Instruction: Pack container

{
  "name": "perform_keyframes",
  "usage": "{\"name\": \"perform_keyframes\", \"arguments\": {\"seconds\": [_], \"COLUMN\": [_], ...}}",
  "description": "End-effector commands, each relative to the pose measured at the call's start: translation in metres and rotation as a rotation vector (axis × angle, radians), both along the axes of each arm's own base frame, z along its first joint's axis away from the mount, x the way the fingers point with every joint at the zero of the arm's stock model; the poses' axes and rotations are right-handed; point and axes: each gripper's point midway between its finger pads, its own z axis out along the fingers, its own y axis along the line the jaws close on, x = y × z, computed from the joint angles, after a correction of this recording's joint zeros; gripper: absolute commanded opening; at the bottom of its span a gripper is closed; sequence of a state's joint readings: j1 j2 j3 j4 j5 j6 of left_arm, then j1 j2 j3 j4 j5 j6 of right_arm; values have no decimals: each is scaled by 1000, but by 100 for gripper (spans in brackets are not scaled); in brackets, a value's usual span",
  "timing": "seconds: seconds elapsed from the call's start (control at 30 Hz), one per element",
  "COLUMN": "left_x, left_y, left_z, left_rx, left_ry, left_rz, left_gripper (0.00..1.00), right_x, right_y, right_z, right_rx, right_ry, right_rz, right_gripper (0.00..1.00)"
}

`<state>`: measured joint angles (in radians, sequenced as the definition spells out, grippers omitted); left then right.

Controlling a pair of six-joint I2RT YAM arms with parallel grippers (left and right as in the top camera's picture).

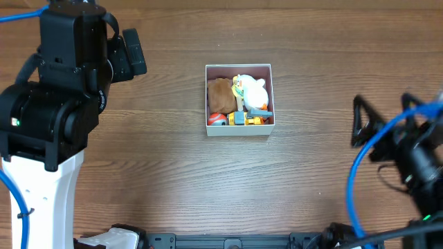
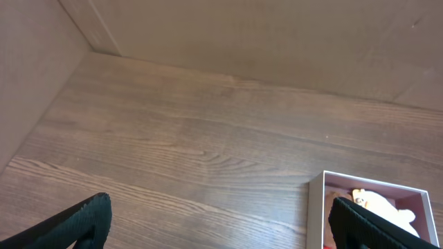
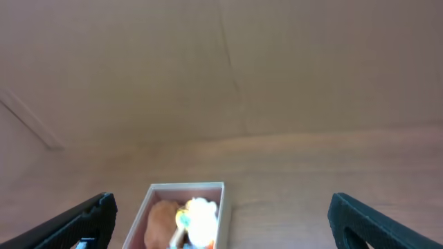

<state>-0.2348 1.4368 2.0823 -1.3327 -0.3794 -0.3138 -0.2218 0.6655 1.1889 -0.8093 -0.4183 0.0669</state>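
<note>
The container (image 1: pixel 239 130), a small white-walled box with a pink inside, stands at the table's middle. It holds a brown plush (image 1: pixel 220 95), a white plush (image 1: pixel 253 90) and small orange, blue and red toys (image 1: pixel 242 119). It also shows in the left wrist view (image 2: pixel 315 207) and the right wrist view (image 3: pixel 185 186). My left gripper (image 2: pixel 218 225) is open and empty, far left of the box; in the overhead view its arm (image 1: pixel 62 76) and part of the gripper show. My right gripper (image 1: pixel 381 117) is open and empty at the right, facing the box (image 3: pixel 221 221).
A wooden table top (image 1: pixel 159 180) lies all round the box. Brown board walls (image 2: pixel 263 34) stand behind the table. Blue cables (image 1: pixel 360 173) run along the right arm. A black rail (image 1: pixel 228 241) lies at the front edge.
</note>
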Motion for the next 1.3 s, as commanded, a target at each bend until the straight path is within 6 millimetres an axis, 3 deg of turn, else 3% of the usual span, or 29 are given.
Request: {"name": "perform_keyframes", "arguments": {"seconds": [0.0, 0.07, 0.17, 0.33, 0.83, 1.27], "left_x": [1, 2, 4, 4, 4, 4], "left_y": [4, 3, 1, 1, 1, 1], "left_z": [3, 1, -2, -2, -2, -2], "left_rx": [16, 17, 19, 19, 19, 19], "left_ry": [-6, 1, 10, 11, 11, 11], "left_rz": [8, 8, 1, 2, 2, 2], "left_gripper": [100, 100, 100, 100, 100, 100], "right_x": [-5, -7, -8, -15, -15, -17], "right_y": [1, 1, 2, 6, 11, 11], "right_z": [-73, -114, -157, -205, -256, -262], "right_rx": [-1, 1, -4, -10, -2, 3], "right_ry": [69, 77, 49, 24, 94, 122], "right_rz": [2, 2, 3, 17, 36, 36], "right_gripper": [100, 100, 100, 100, 100, 100]}}
